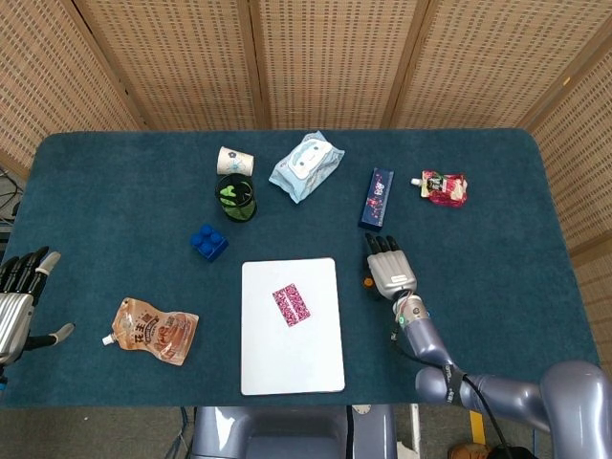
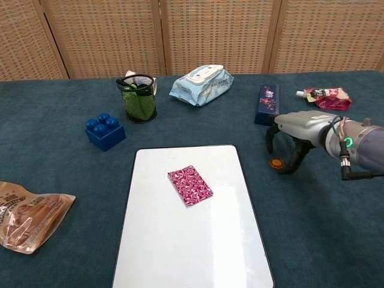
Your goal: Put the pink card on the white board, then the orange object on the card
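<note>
The pink patterned card [image 2: 189, 185] lies on the white board [image 2: 192, 252] near its upper middle; the head view shows the card [image 1: 291, 304] and the board [image 1: 292, 359] too. A small round orange object [image 2: 276, 162] sits on the blue cloth just right of the board. My right hand [image 2: 297, 129] hangs low over it, thumb on one side and curved fingers [image 2: 298, 157] on the other, not closed on it. From the head view the orange object shows just left of the right hand [image 1: 389, 271]. My left hand [image 1: 14, 296] rests open at the table's left edge.
A blue brick [image 2: 105, 131], a black mesh cup [image 2: 138, 98], a paper cup [image 1: 234, 161] and a wipes pack [image 2: 201, 84] stand behind the board. A dark blue box [image 2: 266, 104] and a red pouch [image 2: 327, 97] lie behind the right hand. A brown pouch [image 2: 27, 219] lies front left.
</note>
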Controlling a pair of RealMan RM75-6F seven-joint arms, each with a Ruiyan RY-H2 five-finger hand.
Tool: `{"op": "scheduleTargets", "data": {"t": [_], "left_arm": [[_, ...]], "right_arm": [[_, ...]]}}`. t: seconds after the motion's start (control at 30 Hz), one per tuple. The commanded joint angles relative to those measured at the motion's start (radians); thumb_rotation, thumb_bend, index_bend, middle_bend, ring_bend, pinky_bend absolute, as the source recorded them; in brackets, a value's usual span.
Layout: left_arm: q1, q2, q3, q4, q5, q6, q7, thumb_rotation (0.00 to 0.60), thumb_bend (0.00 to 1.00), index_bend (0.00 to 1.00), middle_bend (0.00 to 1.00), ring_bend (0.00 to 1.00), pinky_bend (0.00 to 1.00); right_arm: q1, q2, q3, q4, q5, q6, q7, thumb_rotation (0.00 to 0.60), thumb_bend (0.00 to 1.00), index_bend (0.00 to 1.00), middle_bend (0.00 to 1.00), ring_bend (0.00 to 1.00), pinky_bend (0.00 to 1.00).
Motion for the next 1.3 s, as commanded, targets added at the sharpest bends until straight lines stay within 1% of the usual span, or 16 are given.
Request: {"op": "scheduleTargets", "data": {"t": [0.03, 0.2, 0.3, 0.43, 0.53, 0.8, 1.13, 1.3], "left_arm": [[0.000, 0.000, 0.000, 0.001, -0.001, 0.000, 0.000, 0.600, 0.00, 0.00, 0.00, 0.00, 0.00], [-0.001, -0.001, 0.000, 0.002, -0.003, -0.003, 0.000, 0.600, 0.00, 0.00, 0.00, 0.00, 0.00], [-0.002, -0.001, 0.000, 0.001, -0.003, -0.003, 0.001, 0.600, 0.00, 0.00, 0.00, 0.00, 0.00], [-0.001, 0.000, 0.000, 0.001, -0.004, -0.002, 0.000, 0.600, 0.00, 0.00, 0.00, 0.00, 0.00], [-0.001, 0.000, -0.001, 0.002, -0.005, -0.002, -0.001, 0.600, 0.00, 0.00, 0.00, 0.00, 0.00], [-0.001, 0.001, 0.000, 0.001, -0.003, -0.001, -0.003, 0.600, 0.00, 0.00, 0.00, 0.00, 0.00], [-0.001, 0.001, 0.001, 0.001, -0.002, -0.002, -0.003, 0.600, 0.00, 0.00, 0.00, 0.00, 0.00], [-0.001, 0.004, 0.001, 0.000, 0.000, -0.002, -0.008, 0.600, 0.00, 0.00, 0.00, 0.00, 0.00]], "right_arm": [[-0.002, -0.007, 0.002, 0.012, 0.003, -0.007, -0.004, 0.600, 0.26, 0.40, 0.00, 0.00, 0.00], [-0.004, -0.012, 0.006, 0.019, 0.007, -0.014, -0.008, 0.600, 0.26, 0.41, 0.00, 0.00, 0.00], [-0.003, -0.015, 0.009, 0.019, 0.007, -0.018, -0.012, 0.600, 0.26, 0.44, 0.00, 0.00, 0.00], [-0.001, -0.020, 0.013, 0.021, 0.011, -0.018, -0.025, 0.600, 0.31, 0.49, 0.00, 0.00, 0.00], [0.000, -0.021, 0.015, 0.020, 0.018, -0.019, -0.033, 0.600, 0.33, 0.52, 0.00, 0.00, 0.00], [0.000, -0.013, 0.024, 0.007, 0.034, -0.021, -0.048, 0.600, 0.40, 0.54, 0.00, 0.00, 0.00], [0.004, 0.020, 0.045, -0.067, 0.057, -0.018, -0.052, 0.600, 0.40, 0.55, 0.00, 0.00, 0.00], [0.022, 0.049, 0.079, -0.155, 0.077, -0.004, -0.060, 0.600, 0.40, 0.55, 0.00, 0.00, 0.00]]}}
